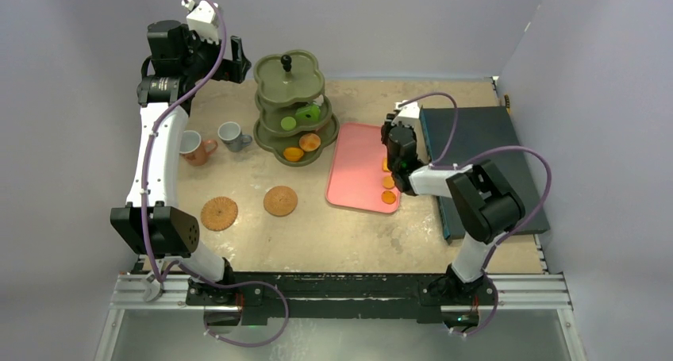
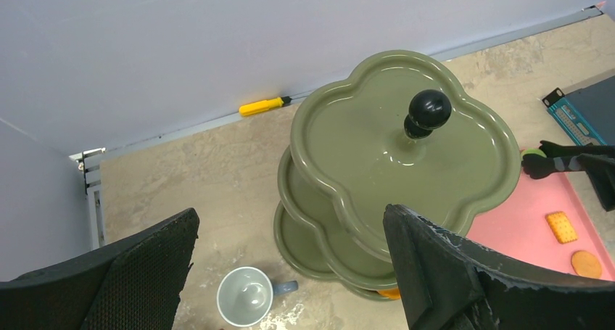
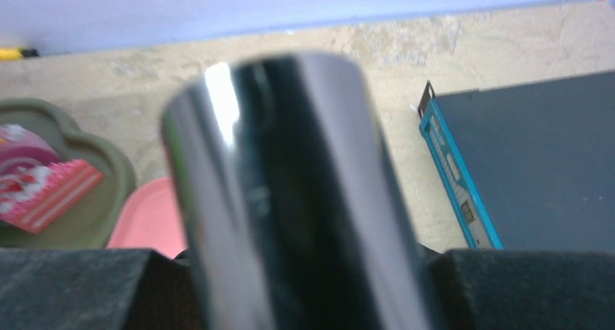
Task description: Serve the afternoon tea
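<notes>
– Stand?
– Far centre; 2 cups just left, 2 coasters nearer.
– Grips?
– Left gripper wide open, empty, left of stand. Right gripper clamped on tongs over tray, beside orange pastries.

The 2 arms share a look: white curved shells on the links, black motor housings at the joints, black bases. The left arm and the right arm each trail a looping purple cable. The left arm's fingers are black, with rough, grainy pads.
</notes>
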